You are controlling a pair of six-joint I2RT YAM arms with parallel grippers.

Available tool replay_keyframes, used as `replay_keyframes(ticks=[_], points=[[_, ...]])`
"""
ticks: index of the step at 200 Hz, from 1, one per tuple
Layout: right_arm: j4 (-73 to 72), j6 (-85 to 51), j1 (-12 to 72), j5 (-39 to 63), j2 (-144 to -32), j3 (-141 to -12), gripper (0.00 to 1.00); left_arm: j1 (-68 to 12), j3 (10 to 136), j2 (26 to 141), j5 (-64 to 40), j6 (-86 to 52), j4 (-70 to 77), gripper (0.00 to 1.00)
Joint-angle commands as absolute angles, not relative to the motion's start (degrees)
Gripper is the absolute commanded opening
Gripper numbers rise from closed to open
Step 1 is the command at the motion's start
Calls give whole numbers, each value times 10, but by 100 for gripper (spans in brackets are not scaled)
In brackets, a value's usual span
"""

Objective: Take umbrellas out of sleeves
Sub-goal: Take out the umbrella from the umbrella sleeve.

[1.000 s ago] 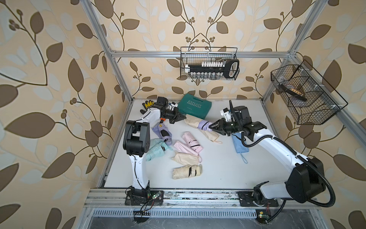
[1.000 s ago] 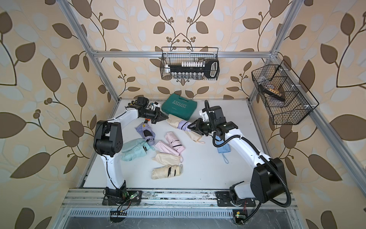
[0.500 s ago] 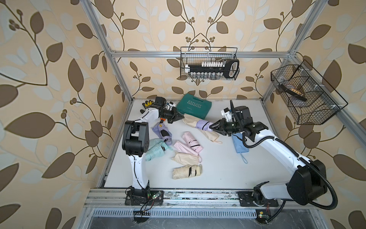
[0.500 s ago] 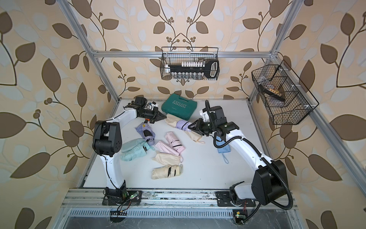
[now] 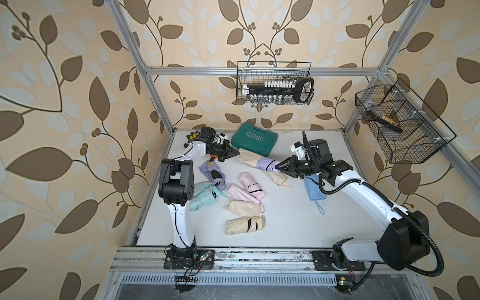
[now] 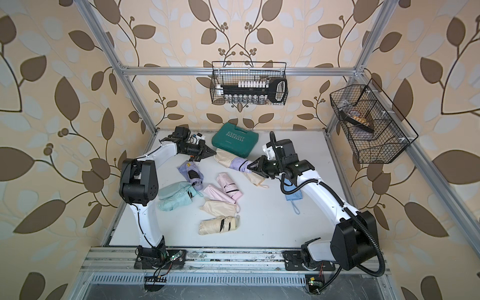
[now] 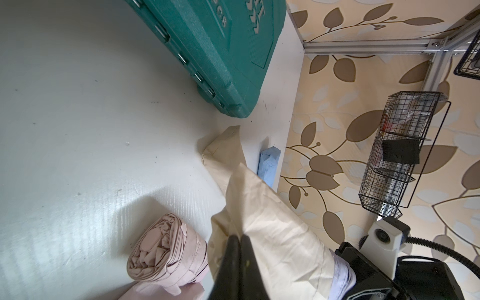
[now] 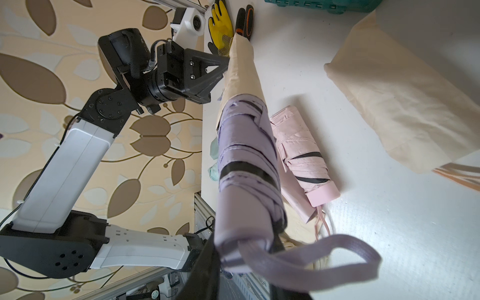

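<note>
- Lilac umbrella (image 5: 265, 164) sits half out of a cream sleeve (image 5: 248, 157), stretched between your arms just near of the green case (image 5: 254, 139), far centre of the bench (image 5: 285, 228).
- Your left jaws are clenched on the sleeve's closed end.
- Your right jaws are clamped on the umbrella's handle end, wrist loop (image 8: 324, 257) dangling.

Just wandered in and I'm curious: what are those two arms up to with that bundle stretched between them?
They are pulling an umbrella out of its fabric cover. The left gripper pinches the closed end of a cream sleeve, while the right gripper is clamped on the handle end of a lilac umbrella. Roughly half of it is out. A pink umbrella and others lie on the white table.
</note>
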State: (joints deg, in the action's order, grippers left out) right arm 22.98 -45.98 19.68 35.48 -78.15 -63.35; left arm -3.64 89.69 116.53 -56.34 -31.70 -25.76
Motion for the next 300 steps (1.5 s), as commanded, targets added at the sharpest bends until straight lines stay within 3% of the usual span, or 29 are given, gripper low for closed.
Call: replay_keyframes(ticks=[1,300], points=[[213,-446,193,367,-759,-631,11,-28,893,1134,-558,-308,-258,0],[250,-434,178,365,-732,-638,10,8,870,1139,-543,-299,-253,0]])
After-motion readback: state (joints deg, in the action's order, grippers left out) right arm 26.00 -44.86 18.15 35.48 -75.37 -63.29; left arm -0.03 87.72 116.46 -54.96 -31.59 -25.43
